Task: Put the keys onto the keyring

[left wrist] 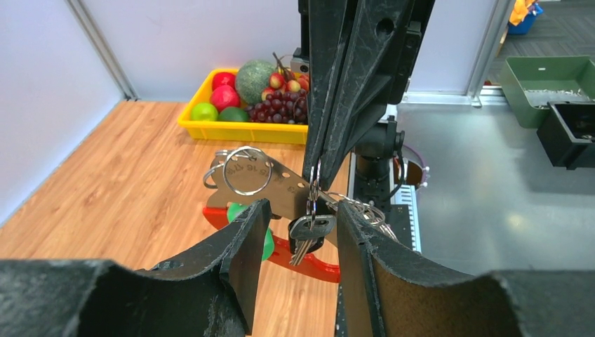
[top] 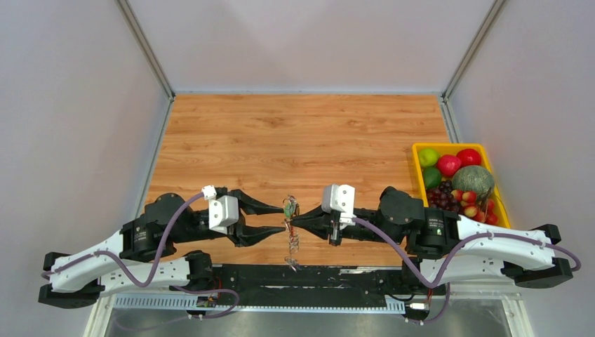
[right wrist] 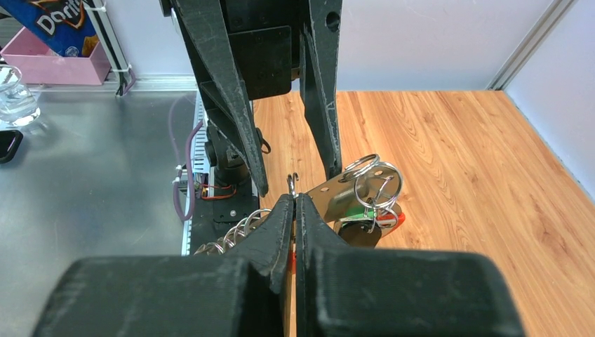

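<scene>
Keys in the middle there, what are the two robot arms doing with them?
The right gripper is pinched shut on the keyring, holding it between the two arms above the wooden table. Small keys with black heads hang just below the pinch. The left gripper is open, with one finger on either side of those keys, and is not gripping them.

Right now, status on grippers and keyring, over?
Right gripper shut on keyring. Left gripper open, straddling the hanging keys. Nothing in the way.
</scene>
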Robot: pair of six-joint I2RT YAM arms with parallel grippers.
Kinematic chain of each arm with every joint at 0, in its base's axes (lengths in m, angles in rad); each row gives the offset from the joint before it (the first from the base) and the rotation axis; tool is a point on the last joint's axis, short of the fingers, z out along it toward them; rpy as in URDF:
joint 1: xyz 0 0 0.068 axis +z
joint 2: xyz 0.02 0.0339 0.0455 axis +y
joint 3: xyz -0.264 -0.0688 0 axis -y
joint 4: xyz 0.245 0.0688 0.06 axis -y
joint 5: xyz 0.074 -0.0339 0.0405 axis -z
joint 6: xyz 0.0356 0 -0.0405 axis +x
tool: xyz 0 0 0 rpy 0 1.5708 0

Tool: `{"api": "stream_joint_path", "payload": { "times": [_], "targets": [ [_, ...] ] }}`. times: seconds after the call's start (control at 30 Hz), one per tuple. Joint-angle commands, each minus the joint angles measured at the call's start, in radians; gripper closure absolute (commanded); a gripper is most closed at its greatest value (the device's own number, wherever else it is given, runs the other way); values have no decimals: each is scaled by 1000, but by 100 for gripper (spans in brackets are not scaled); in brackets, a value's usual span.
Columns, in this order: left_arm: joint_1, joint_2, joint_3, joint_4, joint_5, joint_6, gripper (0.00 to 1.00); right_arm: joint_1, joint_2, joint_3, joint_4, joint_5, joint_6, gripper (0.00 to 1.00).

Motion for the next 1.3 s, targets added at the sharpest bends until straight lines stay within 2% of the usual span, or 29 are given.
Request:
{"api": "stream_joint_path", "payload": {
  "times": [0.0,0.43,1.0,1.13,1.27],
  "targets": [
    [-2,-13,24,58,12,11,50,-2,-5,4,78,-13,-6,100],
    [-3,3,10,64,31,7,53,-2,-5,8,92,-15,-8,100],
    [-2,27,5,70,42,8,64,-2,-3,12,115,-40,-21,100],
    [-2,27,7,72,39,9,68,-2,-3,10,116,-52,-22,100],
    [-3,28,6,75,36,9,78,-2,-2,6,116,-57,-23,100]
  ]
}}
